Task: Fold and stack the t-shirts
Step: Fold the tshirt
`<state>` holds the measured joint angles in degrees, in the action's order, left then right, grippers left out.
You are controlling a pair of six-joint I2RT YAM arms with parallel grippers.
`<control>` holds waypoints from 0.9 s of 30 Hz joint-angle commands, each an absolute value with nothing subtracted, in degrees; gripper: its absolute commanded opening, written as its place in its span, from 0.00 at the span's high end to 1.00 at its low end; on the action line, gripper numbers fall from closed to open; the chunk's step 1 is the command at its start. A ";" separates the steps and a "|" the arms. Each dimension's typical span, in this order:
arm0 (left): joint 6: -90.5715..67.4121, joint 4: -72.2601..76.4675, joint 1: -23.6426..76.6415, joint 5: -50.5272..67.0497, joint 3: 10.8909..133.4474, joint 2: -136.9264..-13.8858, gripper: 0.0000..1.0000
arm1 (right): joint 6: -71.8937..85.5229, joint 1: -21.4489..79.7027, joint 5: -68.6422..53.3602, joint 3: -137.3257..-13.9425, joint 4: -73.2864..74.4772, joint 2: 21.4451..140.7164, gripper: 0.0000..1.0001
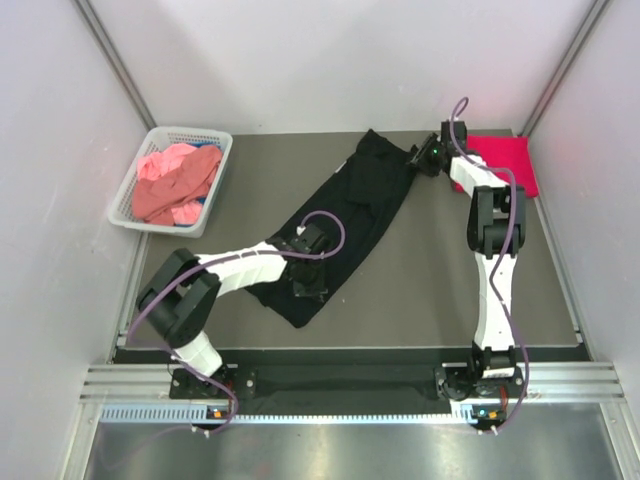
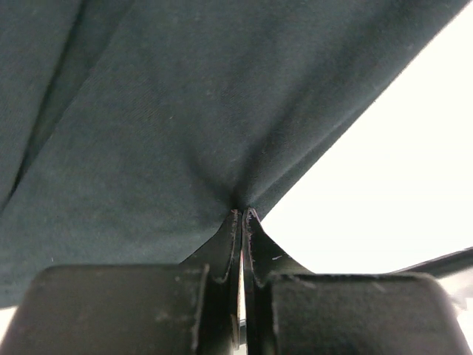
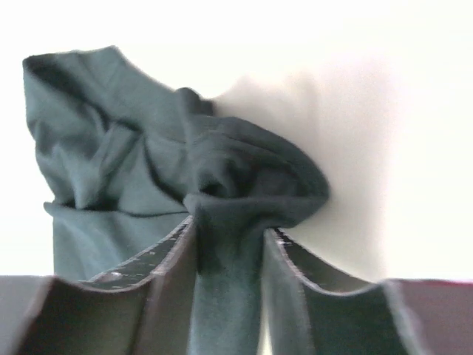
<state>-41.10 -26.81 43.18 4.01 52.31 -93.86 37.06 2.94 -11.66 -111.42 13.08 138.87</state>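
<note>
The black t-shirt point(image 1: 360, 200) lay diagonally across the bench point(image 1: 430, 280), the left pincer point(image 2: 242, 211) clamped on a thin near-end pinch and the right pincer point(image 3: 229, 222) gripping a bunched far-end wad; uneven tension might slip the thin hold and skew the fold.

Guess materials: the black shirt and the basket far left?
The black t-shirt: soft matte cloth, probably cotton knit; it puckers and bunches into soft folds. The basket: white, looks like rigid moulded plastic; its open lattice walls hold their shape.
</note>
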 commanded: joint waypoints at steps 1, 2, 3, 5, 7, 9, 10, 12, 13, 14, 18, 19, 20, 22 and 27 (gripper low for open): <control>-43.59 -19.25 44.47 7.47 56.23 -99.48 1.00 | 35.42 1.67 -7.82 -119.77 14.85 142.20 0.64; -43.59 -18.90 44.56 7.99 57.29 -101.41 1.00 | 35.25 1.58 -7.74 -120.93 14.85 142.99 0.66; -43.59 -18.90 44.73 8.26 59.57 -102.30 1.00 | 35.24 1.41 -7.56 -121.98 14.94 144.48 0.68; -44.29 -18.98 45.35 8.79 61.25 -104.14 1.00 | 35.16 0.79 -7.82 -125.15 14.77 145.80 0.68; -45.69 -18.98 45.96 9.14 62.75 -104.85 1.00 | 34.98 0.53 -7.82 -128.30 14.94 147.39 0.67; -46.40 -19.07 46.49 9.23 63.80 -105.73 1.00 | 34.81 -1.30 -7.82 -129.90 14.77 148.36 0.64; -47.02 -19.07 47.10 9.32 64.16 -106.08 0.98 | 34.63 -1.93 -8.00 -130.77 14.33 148.53 0.62; -47.63 -19.34 47.55 10.02 65.21 -107.05 0.90 | 34.19 -2.46 -8.26 -131.92 13.62 148.45 0.56; -47.90 -19.34 47.90 10.45 65.39 -107.22 0.87 | 33.41 -2.81 -8.44 -132.27 13.62 148.36 0.54; -47.90 -19.34 48.16 10.89 65.74 -107.14 0.83 | 33.05 -3.07 -8.70 -132.54 13.62 148.19 0.51; -46.50 -19.07 48.96 13.70 68.81 -106.09 0.75 | 31.64 -3.43 -10.28 -131.93 14.32 144.68 0.48; -45.02 -21.33 48.96 14.15 70.12 -106.00 0.72 | 31.12 -3.34 -10.89 -130.79 14.41 143.71 0.47; -44.13 -22.66 48.96 14.32 73.01 -105.65 0.71 | 30.94 -3.34 -11.33 -130.00 14.68 141.44 0.46; -41.50 -27.04 48.96 14.07 75.40 -104.68 0.69 | 30.24 -3.34 -11.69 -127.54 16.43 138.88 0.44; -35.96 -35.41 47.82 3.63 78.23 -101.34 0.62 | 28.04 -2.47 -10.73 -116.41 20.82 127.11 0.43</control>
<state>-41.01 -28.62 48.77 10.22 76.73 -105.60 30.76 -3.77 -10.68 -121.34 19.20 139.59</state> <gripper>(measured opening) 0.373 0.573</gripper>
